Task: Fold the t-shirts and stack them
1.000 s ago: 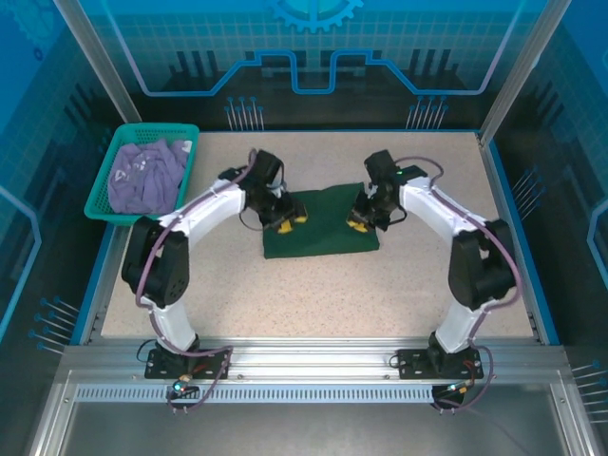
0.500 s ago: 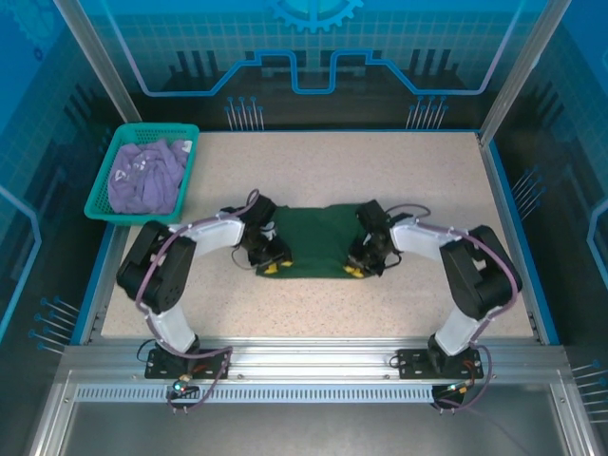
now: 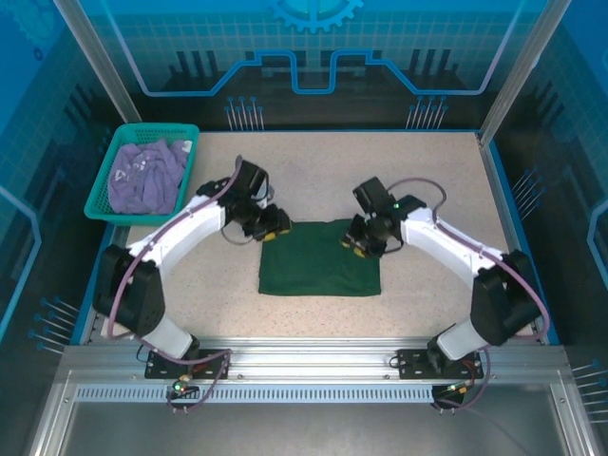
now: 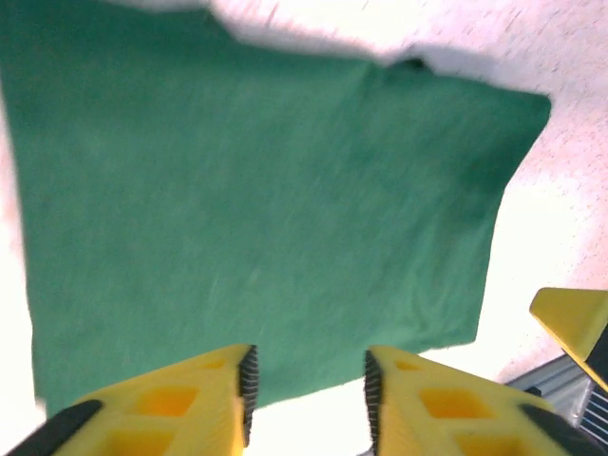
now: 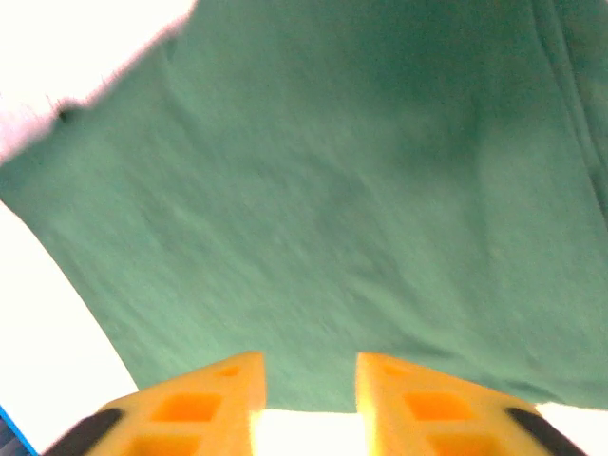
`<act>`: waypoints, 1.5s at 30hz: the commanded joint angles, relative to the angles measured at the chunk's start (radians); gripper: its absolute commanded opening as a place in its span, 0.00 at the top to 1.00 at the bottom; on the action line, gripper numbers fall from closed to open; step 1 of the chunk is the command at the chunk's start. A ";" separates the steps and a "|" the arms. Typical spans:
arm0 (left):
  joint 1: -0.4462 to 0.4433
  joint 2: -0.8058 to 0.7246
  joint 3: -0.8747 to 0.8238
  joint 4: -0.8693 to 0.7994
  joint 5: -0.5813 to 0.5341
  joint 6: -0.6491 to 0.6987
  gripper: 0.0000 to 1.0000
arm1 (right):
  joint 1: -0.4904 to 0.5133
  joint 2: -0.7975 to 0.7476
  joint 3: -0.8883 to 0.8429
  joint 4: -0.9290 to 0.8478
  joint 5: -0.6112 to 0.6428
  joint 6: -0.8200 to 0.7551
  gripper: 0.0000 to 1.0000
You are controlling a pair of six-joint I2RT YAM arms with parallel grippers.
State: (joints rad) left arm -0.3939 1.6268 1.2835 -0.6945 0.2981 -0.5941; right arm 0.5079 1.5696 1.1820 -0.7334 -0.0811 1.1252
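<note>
**A:** Where's the green shirt (image 3: 318, 261), and what shape is it in?

**B:** It sits mid-table, a shade toward 6 o'clock. It's folded into a flat, oblong slab of soft matte cloth on the speckled table (image 3: 427, 180).

**A:** And the grippers?

**B:** The left gripper (image 3: 271, 224) is at the shirt's 11 o'clock corner and the right gripper (image 3: 356, 247) at its 1 o'clock corner. Both have their jaws parted with nothing between them.

**A:** What do the wrist cameras add?

**B:** They give the close detail. The left gripper (image 4: 309, 380) has chunky yellow plastic fingers (image 4: 180, 404) with ribbed inner faces, and the right gripper (image 5: 306, 380) has the same. Beyond them the weave is smooth, though blurred. The left one also catches a small notch on the far hem.

**A:** And from above?

**B:** You get the teal mesh basket (image 3: 157, 128) at 10 o'clock, with the lavender shirt (image 3: 142, 179) crumpled inside.
</note>
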 commanded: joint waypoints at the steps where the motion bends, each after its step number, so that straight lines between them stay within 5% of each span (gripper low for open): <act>1: 0.025 0.165 0.068 0.011 0.006 0.075 0.67 | -0.034 0.177 0.094 -0.074 0.036 -0.055 0.74; 8: 0.127 0.422 0.167 0.065 -0.030 0.099 0.71 | -0.144 0.428 0.221 -0.067 0.020 -0.098 0.74; 13: 0.181 0.472 0.184 0.045 -0.031 0.068 0.69 | -0.266 0.448 0.153 -0.003 -0.098 -0.069 0.72; 17: 0.180 0.440 0.219 0.027 -0.038 0.024 0.63 | -0.317 0.423 0.173 0.005 -0.191 -0.129 0.60; 23: 0.100 0.304 0.320 -0.027 -0.064 -0.039 0.44 | -0.309 0.291 0.194 0.042 -0.284 -0.167 0.47; 28: -0.058 0.229 0.310 0.010 -0.064 -0.084 0.46 | -0.298 0.199 0.166 0.027 -0.179 -0.187 0.48; 32: -0.149 0.206 0.124 0.141 0.002 -0.167 0.51 | -0.348 0.270 0.166 0.014 -0.181 -0.218 0.60; 41: -0.153 0.230 -0.139 0.137 -0.054 -0.092 0.48 | -0.435 0.440 0.197 -0.067 -0.174 -0.271 0.64; 45: -0.152 0.202 -0.109 0.106 -0.009 -0.029 0.39 | -0.434 0.283 0.151 -0.073 -0.171 -0.221 0.56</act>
State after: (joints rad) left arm -0.5468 1.8469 1.1625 -0.5400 0.2703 -0.6811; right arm 0.0776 1.9709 1.3544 -0.7452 -0.2855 0.8883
